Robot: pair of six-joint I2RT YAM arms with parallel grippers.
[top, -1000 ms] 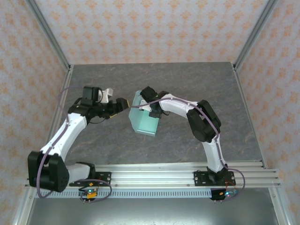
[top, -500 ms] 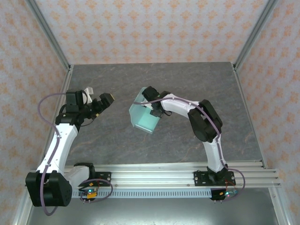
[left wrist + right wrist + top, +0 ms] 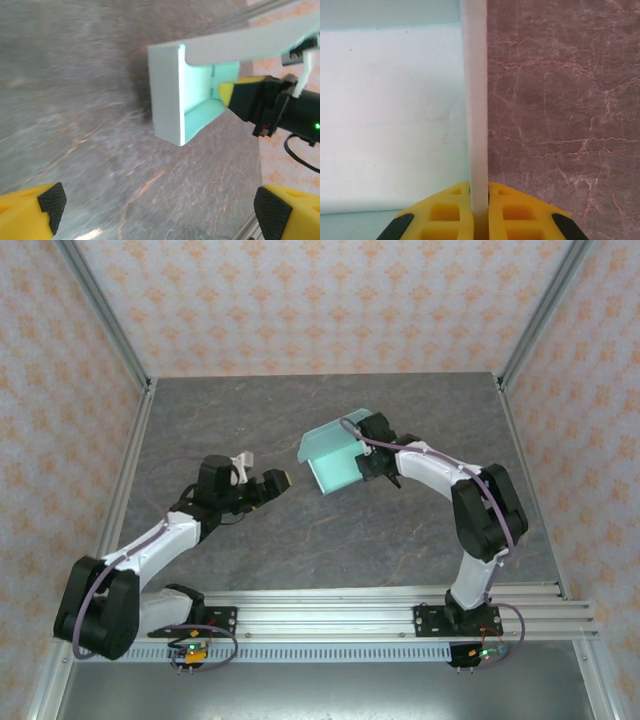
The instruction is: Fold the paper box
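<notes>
The paper box [image 3: 335, 455] is a pale mint-green, partly folded shell held tilted over the middle of the table. My right gripper [image 3: 372, 457] is shut on its right wall. In the right wrist view the yellow fingers [image 3: 445, 212] pinch a thin white card edge [image 3: 474, 100], with the box's pale panel [image 3: 390, 115] to the left. My left gripper [image 3: 278, 483] is open, to the left of the box and apart from it. Its wrist view looks at the box [image 3: 167, 95] from the open side, with nothing between its pads [image 3: 50, 200].
The grey marbled tabletop [image 3: 250, 420] lies under both arms. Patterned walls and metal frame posts [image 3: 120, 350] bound it on three sides, and an aluminium rail [image 3: 350, 615] carrying the arm bases runs along the near edge.
The right gripper has carried the box to the right and farther back, turning it. The left arm swung out to the left, then came back in lower, toward the box.
</notes>
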